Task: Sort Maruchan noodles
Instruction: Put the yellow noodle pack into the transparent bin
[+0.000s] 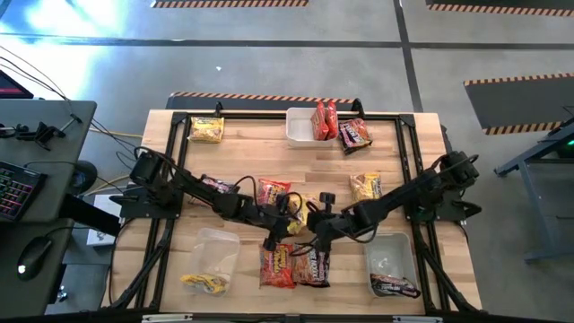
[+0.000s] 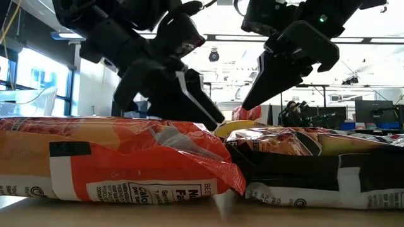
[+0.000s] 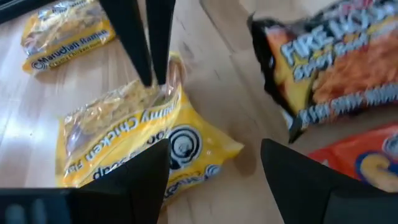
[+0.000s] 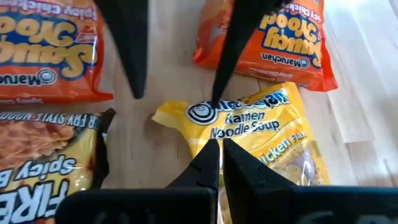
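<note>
A yellow noodle packet [image 1: 301, 215] lies flat on the table's middle between my two grippers. My right gripper [image 4: 221, 146] comes from the table's right and is shut on this yellow packet [image 4: 261, 130]. My left gripper [image 3: 214, 149] comes from the left and is open. Its fingers straddle the packet's sealed end [image 3: 217, 149]: one stands over the wrapper, the other over bare wood. Red-orange packets [image 4: 43, 56] [image 4: 280, 43] and a dark packet [image 4: 43, 162] lie close around. My right gripper [image 3: 154, 81] pinches the yellow packet's wrapper at its edge [image 3: 169, 87] between both fingers, coming from above at a slant from the table's right. The wrapper puckers up at the fingers; the rest of the packet lies on the table. My left gripper: whether its fingertip [image 4: 214, 99] touches the packet's end, I cannot tell.
A far tub [image 1: 298, 130] holds red packets, with a dark packet [image 1: 355, 135] beside it. The near left tub [image 1: 213, 247] holds a yellow packet, and the near right tub [image 1: 392, 251] a dark one. Loose yellow packets [image 1: 206, 130] [image 1: 365, 186] lie apart. Red [image 1: 278, 266] and dark [image 1: 311, 265] packets lie near.
</note>
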You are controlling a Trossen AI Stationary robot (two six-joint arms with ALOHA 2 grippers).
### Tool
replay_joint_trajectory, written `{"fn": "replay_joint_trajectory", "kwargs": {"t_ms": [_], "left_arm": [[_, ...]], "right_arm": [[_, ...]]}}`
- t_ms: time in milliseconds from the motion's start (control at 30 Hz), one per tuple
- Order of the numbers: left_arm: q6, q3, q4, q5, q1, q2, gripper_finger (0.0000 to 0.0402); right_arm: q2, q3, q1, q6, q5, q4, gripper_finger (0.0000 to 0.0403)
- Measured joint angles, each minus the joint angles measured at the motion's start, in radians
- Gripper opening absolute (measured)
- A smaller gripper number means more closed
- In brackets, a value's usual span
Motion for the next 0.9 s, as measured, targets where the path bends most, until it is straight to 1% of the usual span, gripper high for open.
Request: {"fn": "replay_joint_trajectory", "kwargs": {"t_ms": [200, 333, 467, 633, 700, 800, 900], "left_arm": [[-0.103, 0.000, 0.050, -0.068, 0.000, -0.001, 0.0241], [-0.125, 0.000, 0.055, -0.088, 0.003, 0.009, 0.0241], [-0.148, 0.001, 0.056, -0.077, 0.002, 0.013, 0.0241], [-0.127, 0.032, 0.059, -0.082, 0.002, 0.050, 0.0241], [-0.111, 0.048, 0.047, -0.111, 0.002, 0.070, 0.0240], [-0.102, 0.084, 0.030, -0.142, 0.002, 0.115, 0.0222], [-0.079, 0.113, -0.008, -0.141, 0.002, 0.136, 0.0178]], "right_arm": [[0.001, 0.000, -0.007, 0.000, -0.002, 0.001, 0.0000], [0.001, 0.000, -0.007, 0.014, -0.003, 0.001, 0.0009], [0.001, 0.000, -0.007, 0.037, -0.029, 0.000, 0.0050], [0.001, 0.000, -0.007, 0.042, -0.018, -0.005, 0.0113], [0.001, 0.000, -0.007, 0.041, -0.017, -0.007, 0.0130], [0.001, 0.000, -0.007, 0.042, -0.017, -0.016, 0.0144], [0.001, 0.000, -0.006, 0.045, -0.016, -0.029, 0.0149]]}}
